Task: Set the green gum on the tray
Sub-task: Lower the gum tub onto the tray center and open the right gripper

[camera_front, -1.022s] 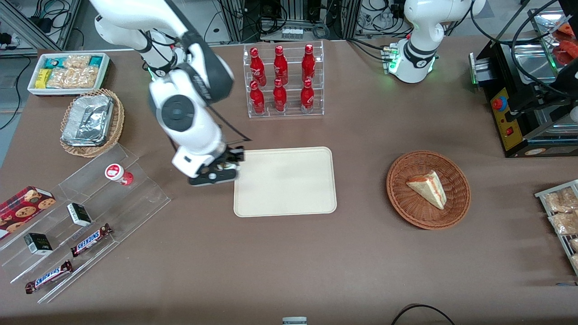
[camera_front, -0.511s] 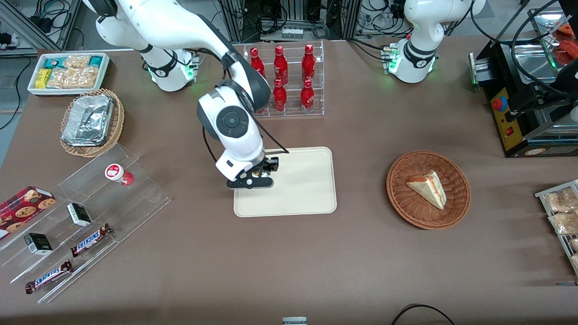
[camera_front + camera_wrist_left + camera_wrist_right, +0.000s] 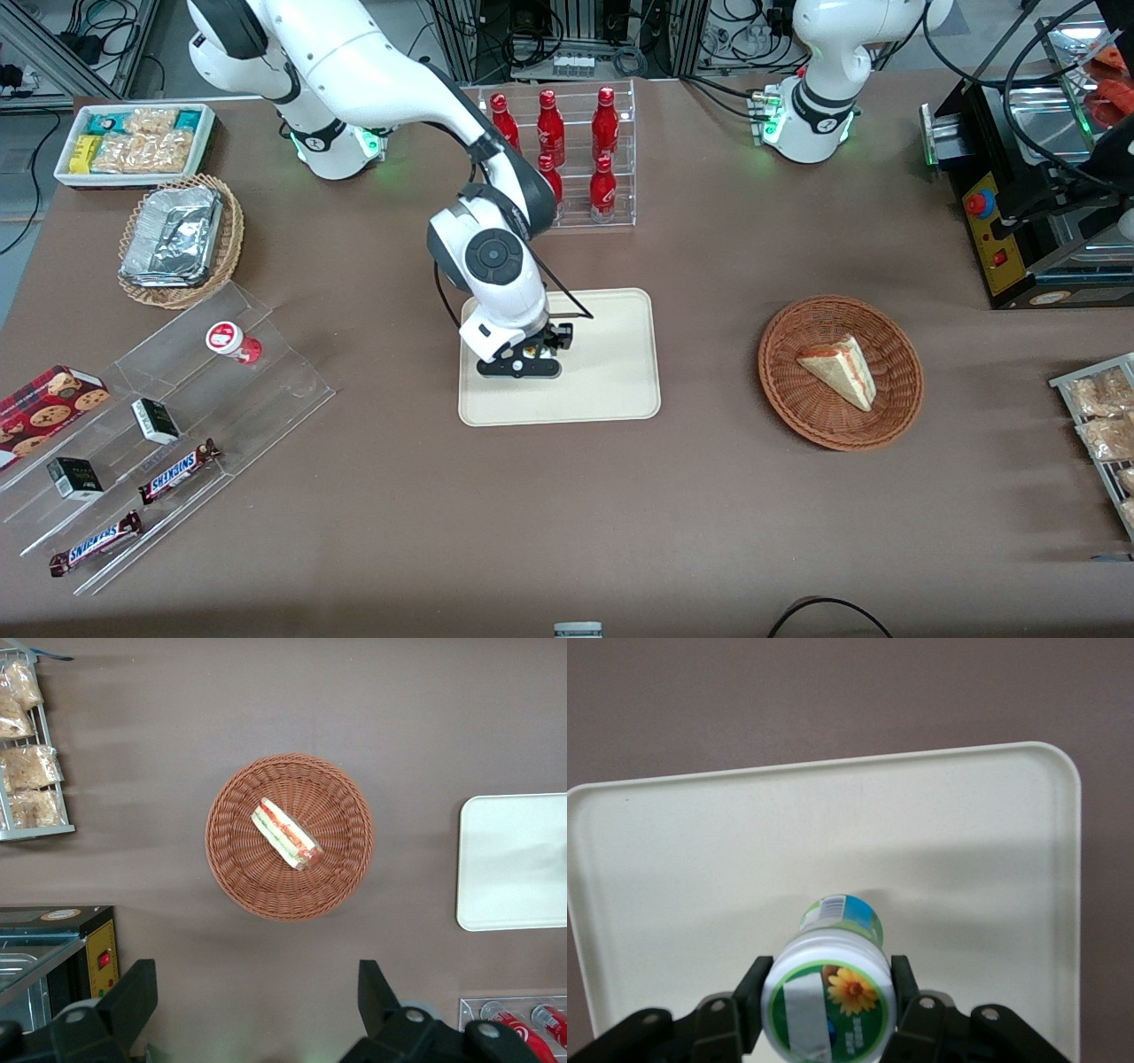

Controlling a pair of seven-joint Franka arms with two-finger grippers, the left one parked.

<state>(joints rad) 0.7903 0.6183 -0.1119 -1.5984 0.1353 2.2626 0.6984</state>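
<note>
Gripper (image 3: 523, 359) of the working right arm is shown above the beige tray (image 3: 611, 390), left of centre in the front view, over the part of the tray toward the working arm's end of the table. In the right wrist view the gripper (image 3: 829, 1008) is seen clamped on the green gum (image 3: 830, 988): the two black fingers (image 3: 751, 992) are pressed against either side of the white bottle just below its green-and-white lid, on which a sunflower is printed. The bottle's blue-green label is seen past the lid, and the tray (image 3: 966, 833) fills most of what lies beneath it, with a shadow cast across its surface. Whether the bottle touches the tray cannot be told. In the front view the gum is almost wholly hidden under the wrist.

At the lower left of the front view a clear stepped display (image 3: 266, 390) is shown, with a red-lidded bottle (image 3: 232, 341) on its upper step and chocolate bars (image 3: 177, 470) on the lower ones. A rack of red bottles (image 3: 585, 159) is shown at upper centre, farther from the camera than the tray. A wicker basket (image 3: 895, 408) holding a sandwich wedge (image 3: 840, 370) is shown right of centre, toward the parked arm's end; the same basket (image 3: 354, 806) sits centrally in the left wrist view.
</note>
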